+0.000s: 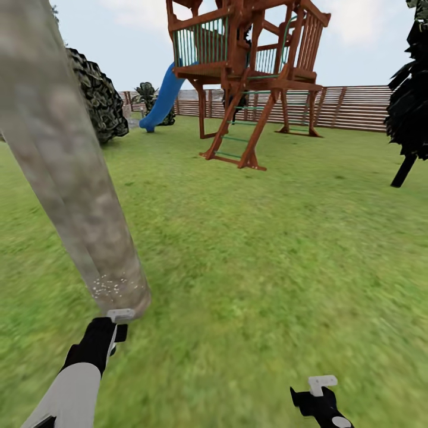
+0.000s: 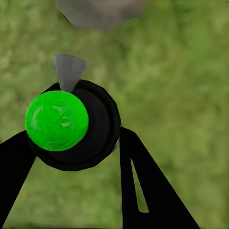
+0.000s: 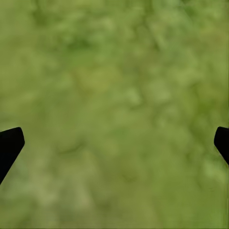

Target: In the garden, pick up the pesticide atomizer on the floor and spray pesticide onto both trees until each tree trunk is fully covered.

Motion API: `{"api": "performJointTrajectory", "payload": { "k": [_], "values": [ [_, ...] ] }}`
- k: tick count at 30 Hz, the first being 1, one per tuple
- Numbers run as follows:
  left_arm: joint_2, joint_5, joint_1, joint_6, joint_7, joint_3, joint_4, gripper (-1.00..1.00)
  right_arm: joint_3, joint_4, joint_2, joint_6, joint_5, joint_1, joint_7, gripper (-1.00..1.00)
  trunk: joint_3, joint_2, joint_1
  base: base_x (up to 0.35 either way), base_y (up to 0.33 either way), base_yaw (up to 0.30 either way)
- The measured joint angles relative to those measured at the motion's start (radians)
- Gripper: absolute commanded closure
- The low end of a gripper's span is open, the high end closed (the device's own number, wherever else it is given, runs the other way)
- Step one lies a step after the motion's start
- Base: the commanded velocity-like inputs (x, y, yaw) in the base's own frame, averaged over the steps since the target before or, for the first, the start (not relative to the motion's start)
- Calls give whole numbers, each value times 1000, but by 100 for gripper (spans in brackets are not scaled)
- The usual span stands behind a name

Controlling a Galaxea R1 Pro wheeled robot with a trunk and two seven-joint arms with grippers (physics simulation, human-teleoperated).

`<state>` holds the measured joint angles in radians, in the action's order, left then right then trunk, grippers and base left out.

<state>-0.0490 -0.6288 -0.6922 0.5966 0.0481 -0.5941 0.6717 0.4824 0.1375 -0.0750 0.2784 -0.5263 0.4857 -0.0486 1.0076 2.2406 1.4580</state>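
Atomizer point(image 2: 71, 126): black round-bodied sprayer with a bright green cap, seen from above in the left wrist view, sitting between the two black fingers point(image 2: 143, 186) of the left gripper, with a grey nozzle pointing at the trunk base.
Left gripper point(image 1: 113, 330): low at the foot of the near trunk in the head view; jaws clamped on the atomizer, one finger pressed to each side of its body.
Tree trunk point(image 1: 71, 178): thick, mottled grey-beige, leaning across the left of the head view; a patch of pale specks point(image 1: 110, 287) sits just above its base, close to the left gripper.
Right gripper point(image 1: 321, 401): over bare lawn, well apart from the trunk; jaws spread wide, with only the fingertips point(image 3: 10, 145) at the edges of the right wrist view.
Floor point(image 1: 267, 249): blurry green grass.
Background: wooden play tower point(image 1: 249, 71) with blue slide point(image 1: 161, 98), slatted fence point(image 1: 356, 107), dark shrub point(image 1: 98, 98), dark tree point(image 1: 410, 89) at right.
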Motion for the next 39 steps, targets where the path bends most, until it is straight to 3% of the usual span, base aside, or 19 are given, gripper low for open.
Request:
{"api": "performJointTrajectory", "payload": {
  "k": [18, 29, 33, 39],
  "values": [
    [-3, 4, 0, 0, -4, 0, 0, 100, 0, 0, 0, 0, 0, 0, 0, -100, 0, 0, 0, 145, -240, 275],
    [-32, 8, -13, 6, 3, -1, 1, 100, 0, 1, 0, 0, 1, 0, 0, -100, 0, 0, 0, -49, -175, 275],
    [-49, 7, -77, 11, 3, 0, 1, 100, 0, 1, 0, 0, 1, 0, 1, -100, 0, 0, 0, -3, -3, 207],
    [-50, 0, -180, 35, 2, 0, 0, 100, 0, 1, -2, 0, 0, 0, 3, -100, 0, 0, 0, 0, 0, 10]
  ]
}}
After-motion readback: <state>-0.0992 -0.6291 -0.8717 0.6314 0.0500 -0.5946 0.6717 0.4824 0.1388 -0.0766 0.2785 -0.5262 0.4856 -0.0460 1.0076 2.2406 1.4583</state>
